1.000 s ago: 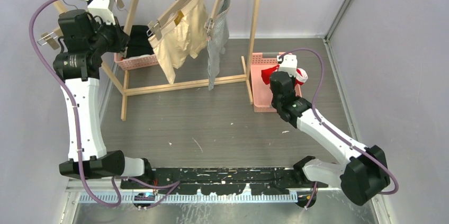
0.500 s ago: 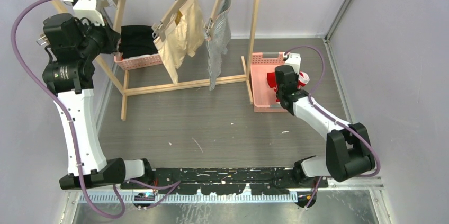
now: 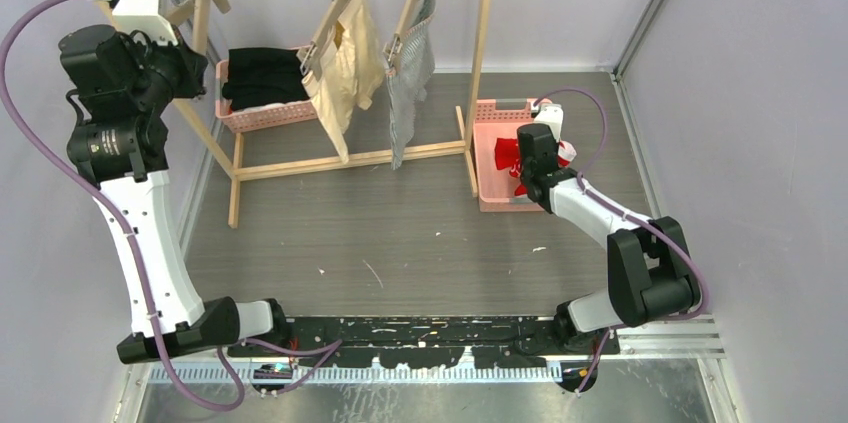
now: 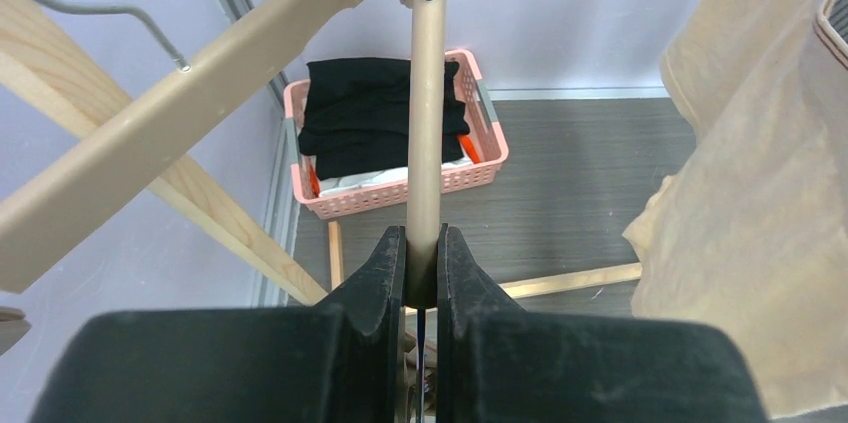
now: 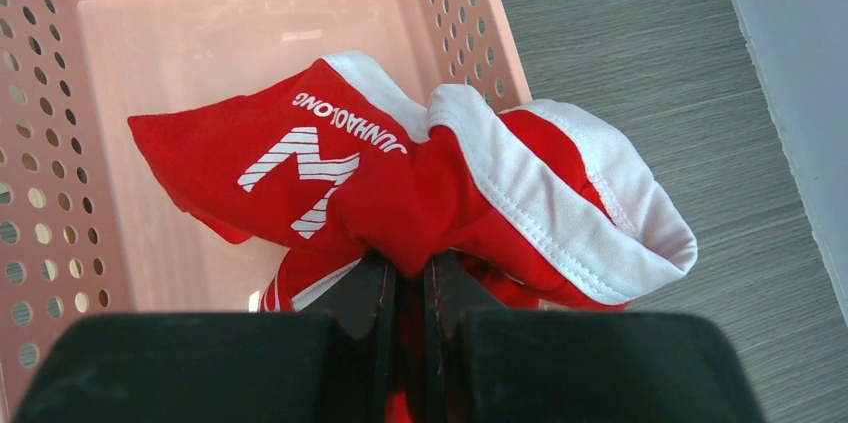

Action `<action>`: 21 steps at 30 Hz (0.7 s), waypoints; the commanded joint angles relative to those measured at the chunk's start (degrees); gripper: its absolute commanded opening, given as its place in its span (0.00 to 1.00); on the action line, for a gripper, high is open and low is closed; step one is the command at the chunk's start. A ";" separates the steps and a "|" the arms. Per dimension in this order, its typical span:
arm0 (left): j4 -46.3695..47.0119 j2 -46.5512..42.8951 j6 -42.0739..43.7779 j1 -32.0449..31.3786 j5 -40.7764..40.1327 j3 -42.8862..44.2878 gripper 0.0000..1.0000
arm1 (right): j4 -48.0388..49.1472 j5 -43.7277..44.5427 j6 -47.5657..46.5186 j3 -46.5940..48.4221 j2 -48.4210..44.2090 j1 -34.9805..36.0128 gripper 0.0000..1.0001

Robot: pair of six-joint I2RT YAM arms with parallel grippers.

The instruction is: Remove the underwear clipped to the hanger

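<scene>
Left pincer (image 4: pixel 422 248) is up in the upper left of the overhead view, jaws squeezed tight on the pale bar of a wooden hanger (image 4: pixel 427 123), right under the rail of the clothes rack (image 3: pixel 487 23).

Over on the right side of the frame, the right pincer (image 5: pixel 410 268) is all but closed, pinching a bunched fold of the red underwear (image 5: pixel 330 163) with its white trim and lettering showing. The bundle is over the pink basket (image 5: pixel 250 13), and the waistband end pokes out past the basket's right wall. Whether the cloth rests on the basket floor, I can't tell.

Top centre, the cream underwear (image 3: pixel 340 83) hangs clipped to its hanger. Just right of it the grey striped underwear (image 3: pixel 410 83) hangs clipped too.

Upper left, behind the rack, a second basket (image 3: pixel 240 121) holds folded black clothes (image 3: pixel 262 78).
</scene>
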 commanded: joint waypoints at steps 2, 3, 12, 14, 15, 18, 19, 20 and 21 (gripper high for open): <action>5.82 1.14 -0.81 2.44 0.61 2.61 0.00 | 3.13 -1.13 0.99 2.19 0.03 -0.20 0.01; 6.01 1.45 -1.13 2.83 1.01 2.88 0.00 | 3.15 -1.23 0.99 2.09 0.03 -0.23 0.01; 5.28 5.53 -2.61 4.55 1.97 5.51 0.02 | 3.19 -1.01 1.67 1.67 0.08 -0.22 0.01; 5.34 5.72 -3.11 4.60 1.40 4.94 0.06 | 3.18 -1.05 1.77 1.70 -0.12 -0.25 0.01; 5.89 5.46 -3.49 4.60 1.21 4.22 0.14 | 3.20 -1.07 1.82 1.70 -0.21 -0.24 0.01; 8.74 3.14 -4.58 4.60 0.26 1.02 0.27 | 3.35 -0.99 1.77 1.73 -0.12 -0.27 0.01; 9.35 2.37 -4.79 4.56 0.10 0.50 0.29 | 3.37 -0.99 1.77 1.82 0.04 -0.27 0.01; 9.66 1.86 -4.86 4.60 0.02 0.21 0.29 | 3.35 -1.05 1.84 1.98 0.25 -0.25 0.01; 9.70 1.43 -4.87 4.60 0.07 0.36 0.30 | 3.27 -1.27 1.90 2.06 0.41 -0.30 0.01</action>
